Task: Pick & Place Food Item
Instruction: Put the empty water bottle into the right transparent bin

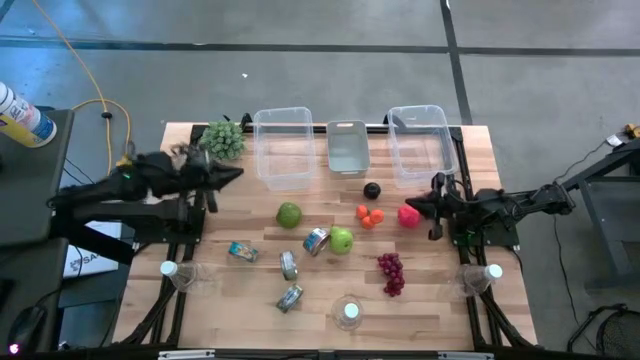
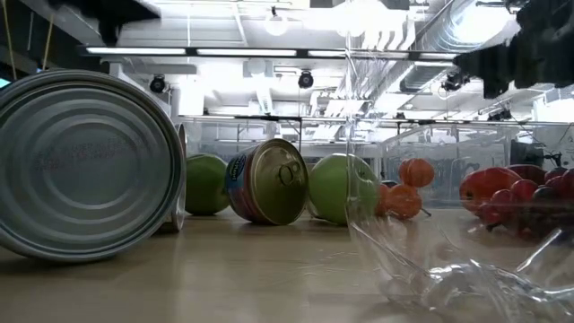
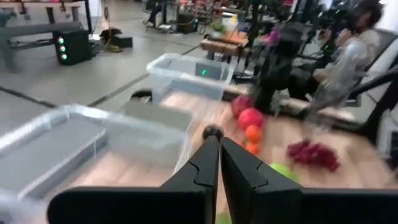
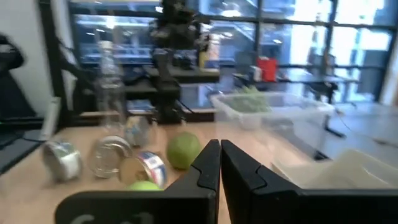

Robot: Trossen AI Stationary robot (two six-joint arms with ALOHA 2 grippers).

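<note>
We see the left gripper (image 1: 236, 173) pressed together beside the left bin (image 1: 282, 147), empty. The right gripper (image 1: 408, 203), also pressed together, points at the red apple (image 1: 408, 215) on the counter (image 1: 440, 290).

From table height, the big tin (image 2: 85, 166) hides most behind it; the red fruit (image 2: 491, 190), perhaps grapes, is cropped.

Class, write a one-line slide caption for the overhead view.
Both grippers, left and right, shut and empty above fruit and cans.
</note>
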